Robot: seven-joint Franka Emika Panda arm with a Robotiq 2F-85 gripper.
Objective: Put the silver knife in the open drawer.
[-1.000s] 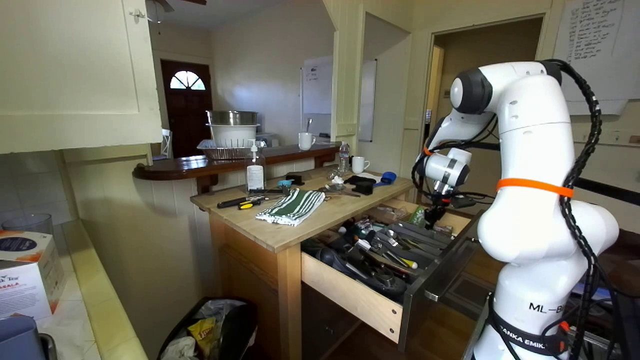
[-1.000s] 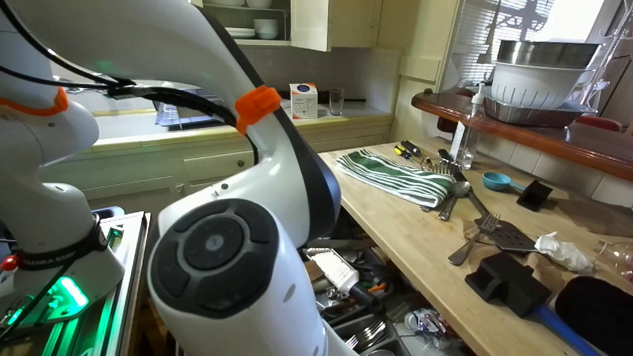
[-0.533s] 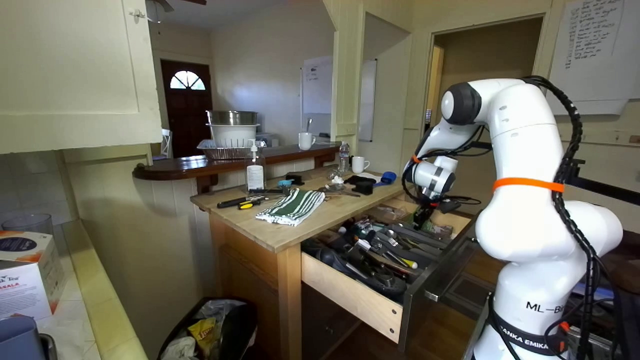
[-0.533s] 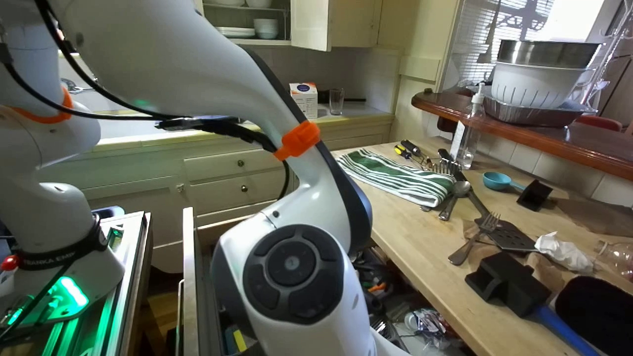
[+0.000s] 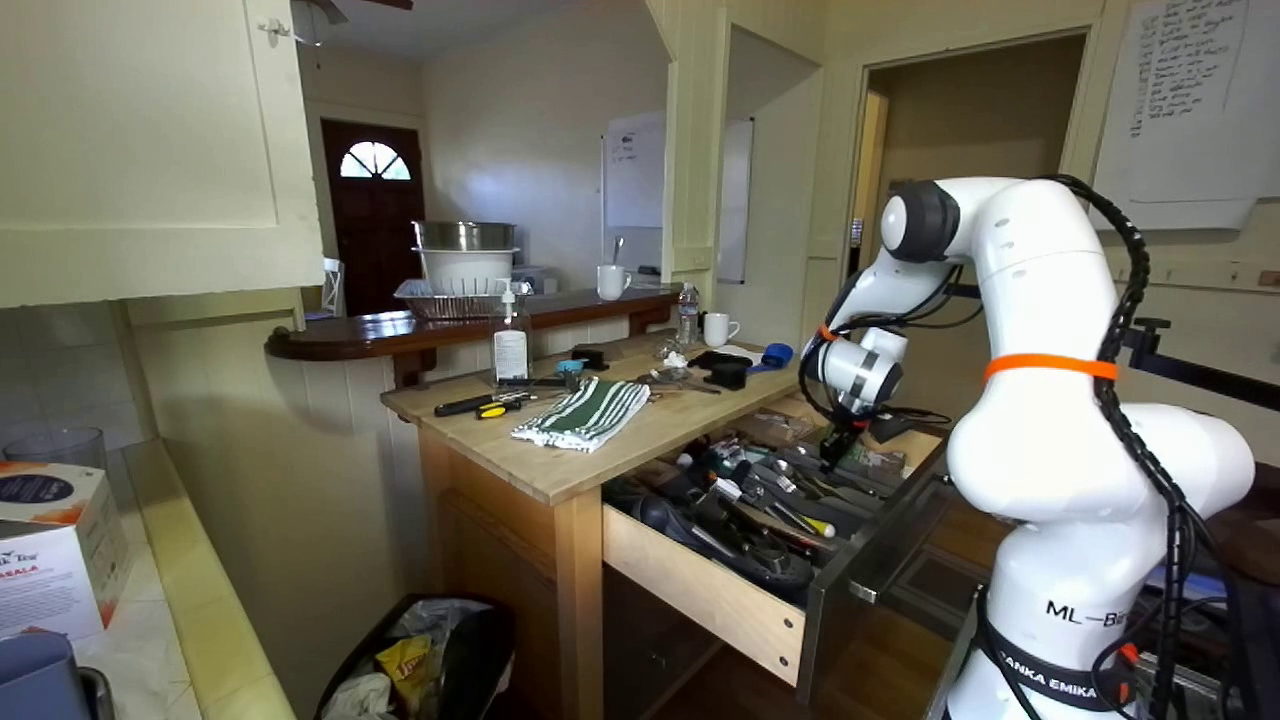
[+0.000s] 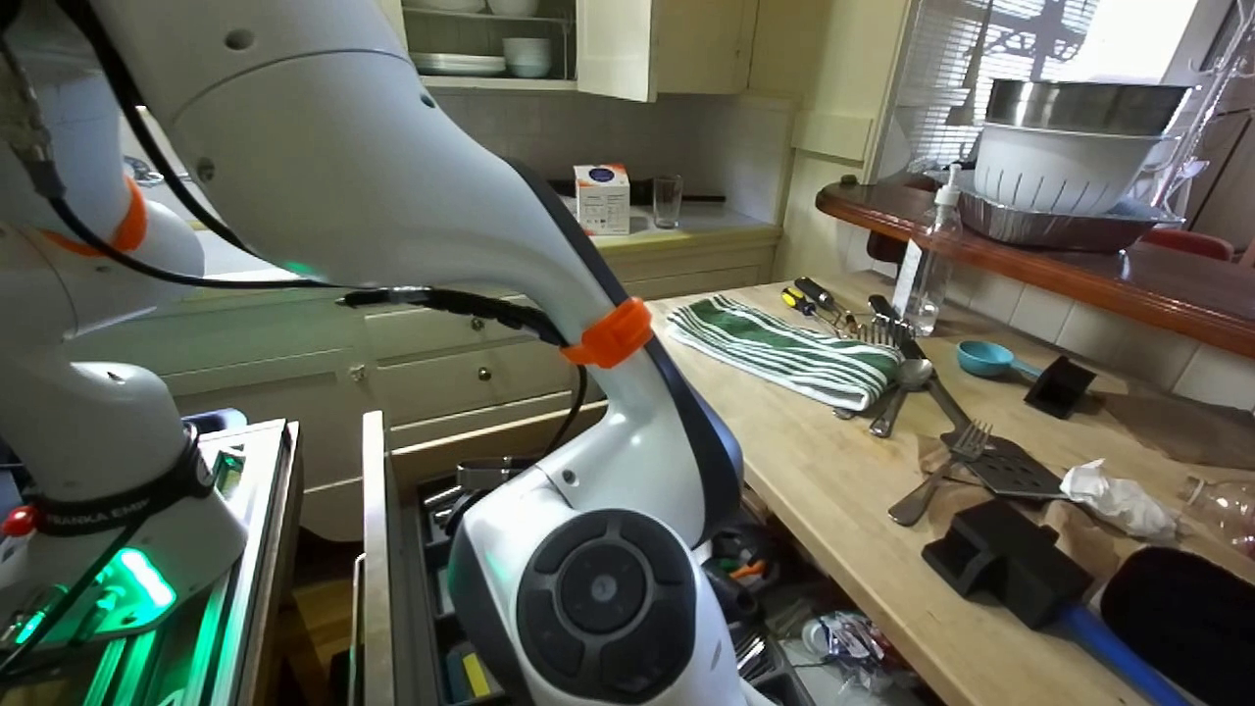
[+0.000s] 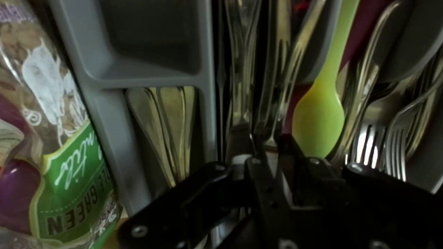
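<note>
The black fingers (image 7: pixel 261 183) stand a narrow gap apart in the wrist view; a pale, blurred strip shows between them, and I cannot tell whether anything is gripped. In an exterior view they reach down into the open drawer (image 5: pixel 700 590). Their tips appear over long silver cutlery (image 7: pixel 238 103), whose long axes run from the tips toward the top of the wrist view, nearly parallel to the compartment wall. Which of these pieces is the silver knife, and so which way it points, I cannot tell. Just left of the tips rises a divider (image 7: pixel 206 52) of the gray tray (image 7: pixel 117 138); beyond it flat handles (image 7: pixel 176 117) lie lengthwise, and above those a compartment opens on a dark floor. Close on the right, a yellow-green spoon (image 7: pixel 318 128) lies aslant, bowl toward the fingers, with forks (image 7: pixel 377 114) further right. A bag (image 7: pixel 69 186) with a green label lies beside the tray's left edge. In an exterior view, the arm (image 6: pixel 627 431) crosses above the drawer, between its front edge (image 6: pixel 376 529) and the table (image 6: pixel 824 490), where a striped towel (image 6: pixel 784 353) lies near the edge.
</note>
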